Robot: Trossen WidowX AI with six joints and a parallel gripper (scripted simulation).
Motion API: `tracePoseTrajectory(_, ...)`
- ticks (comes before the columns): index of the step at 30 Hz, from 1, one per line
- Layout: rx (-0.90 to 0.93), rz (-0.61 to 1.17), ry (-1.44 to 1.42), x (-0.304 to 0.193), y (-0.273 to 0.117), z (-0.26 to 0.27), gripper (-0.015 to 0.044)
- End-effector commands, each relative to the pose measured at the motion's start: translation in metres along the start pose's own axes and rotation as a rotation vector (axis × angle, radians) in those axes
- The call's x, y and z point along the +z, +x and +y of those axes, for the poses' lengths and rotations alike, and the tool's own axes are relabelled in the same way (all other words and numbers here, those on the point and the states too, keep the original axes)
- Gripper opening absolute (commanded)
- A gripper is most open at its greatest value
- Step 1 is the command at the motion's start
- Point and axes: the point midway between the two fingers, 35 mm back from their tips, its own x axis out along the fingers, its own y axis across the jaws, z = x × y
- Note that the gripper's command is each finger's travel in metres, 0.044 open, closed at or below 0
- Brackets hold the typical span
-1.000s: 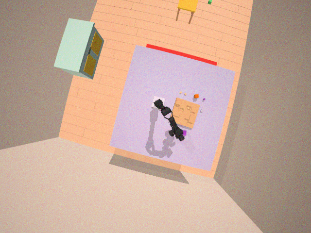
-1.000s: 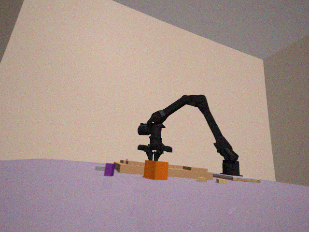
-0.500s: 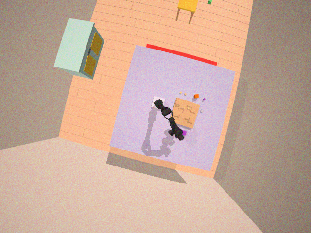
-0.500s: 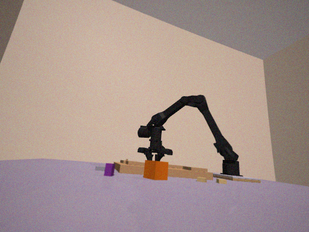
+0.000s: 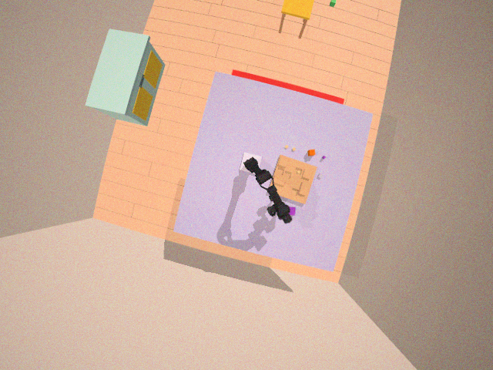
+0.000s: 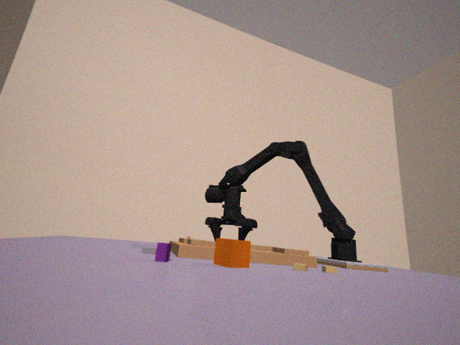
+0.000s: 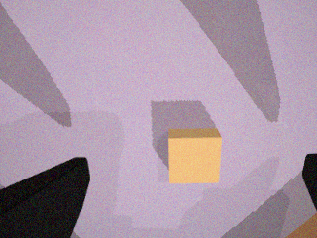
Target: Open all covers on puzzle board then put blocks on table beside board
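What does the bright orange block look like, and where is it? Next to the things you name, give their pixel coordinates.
The bright orange block (image 5: pixel 311 152) (image 6: pixel 232 252) is a chunky cube with flat, plain sides and no visible extra parts. Its material is unclear. It sits on the pale purple table top (image 5: pixel 246 107) (image 6: pixel 223 304), beside the light-brown wooden puzzle board (image 5: pixel 292 175) (image 6: pixel 282 259). Nothing appears to touch it except the table.
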Motion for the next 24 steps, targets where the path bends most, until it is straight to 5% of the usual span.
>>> tracePoseTrajectory(1, 0.007, 0.0, -0.001, 0.0, -0.015, 0.002, 0.044)
tracePoseTrajectory(20, 0.004, -0.004, -0.004, 0.001, -0.068, -0.001, 0.044)
tracePoseTrajectory(24, 0.002, -0.002, -0.142, -0.014, -0.067, -0.003, 0.0335)
